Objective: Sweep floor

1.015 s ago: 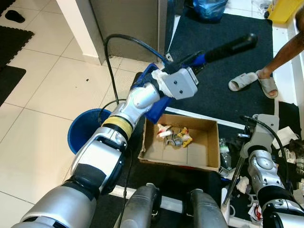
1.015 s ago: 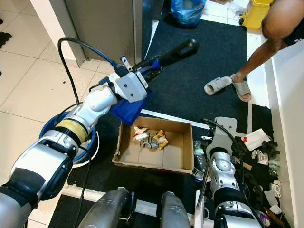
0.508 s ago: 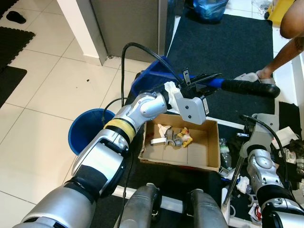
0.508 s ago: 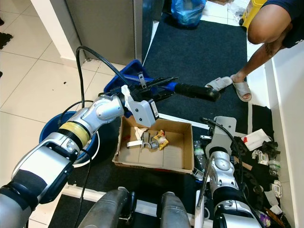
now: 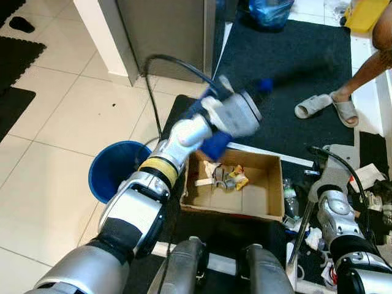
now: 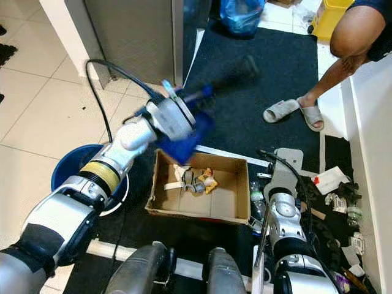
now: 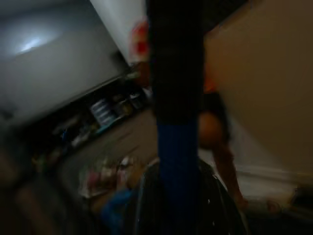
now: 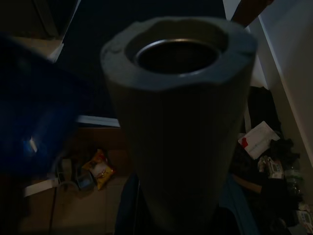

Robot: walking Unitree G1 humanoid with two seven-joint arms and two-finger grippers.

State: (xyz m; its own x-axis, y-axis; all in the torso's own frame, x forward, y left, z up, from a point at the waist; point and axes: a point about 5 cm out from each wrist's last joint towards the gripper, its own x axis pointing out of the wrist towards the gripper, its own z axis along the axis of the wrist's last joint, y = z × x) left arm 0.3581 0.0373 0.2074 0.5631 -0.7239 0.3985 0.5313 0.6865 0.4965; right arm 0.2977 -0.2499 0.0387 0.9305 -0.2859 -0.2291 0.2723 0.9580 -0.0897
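Blue plastic dustpan (image 6: pixel 187 138) held tipped over the cardboard box (image 6: pixel 236 211) by the left gripper (image 5: pixel 242 101).

The dustpan's blue-and-black handle (image 6: pixel 223 76) is taken to be clamped in the left gripper, though blur leaves the finger gap unreadable; the pan hangs just above the box's far left corner, with wrappers (image 6: pixel 195 180) already lying inside the box. For a clean emptying, the pan's lip is best kept inside the box walls and tilted steadily, so nothing spills onto the dark mat (image 6: pixel 269 67) behind the box. A grey tube (image 8: pixel 176 122), judged to be a broom handle, is seen end-on in the right wrist view, with the right gripper (image 6: pixel 260 229) beside the box; its closure cannot be told. A person's leg (image 6: pixel 343 64) and sandals (image 6: pixel 294 111) stand beyond the box, cut off by the frame.
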